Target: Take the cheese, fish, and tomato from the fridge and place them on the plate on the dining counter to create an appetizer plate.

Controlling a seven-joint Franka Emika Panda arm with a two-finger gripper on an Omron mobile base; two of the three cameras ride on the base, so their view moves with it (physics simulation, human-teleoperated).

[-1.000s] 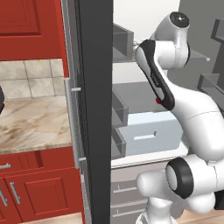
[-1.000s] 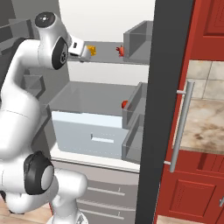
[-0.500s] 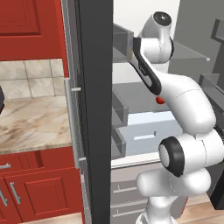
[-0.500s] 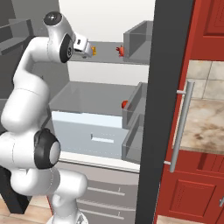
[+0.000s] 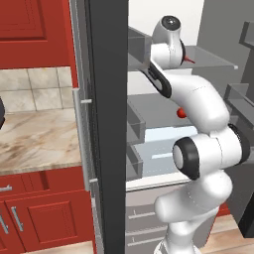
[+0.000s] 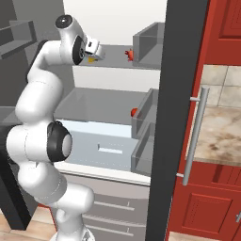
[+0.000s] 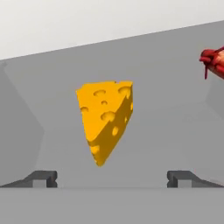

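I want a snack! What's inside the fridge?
On the top shelf sit the cheese and, further along, the fish. The tomato sits on the shelf below. Whatever lies in the drawer is covered.

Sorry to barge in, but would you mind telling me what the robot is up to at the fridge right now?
The arm is reaching into the open fridge toward the cheese on the upper shelf. The gripper is open, with its fingertips still short of the wedge, and nothing is held yet. The fish lies farther along the same shelf, and the tomato sits one shelf lower.
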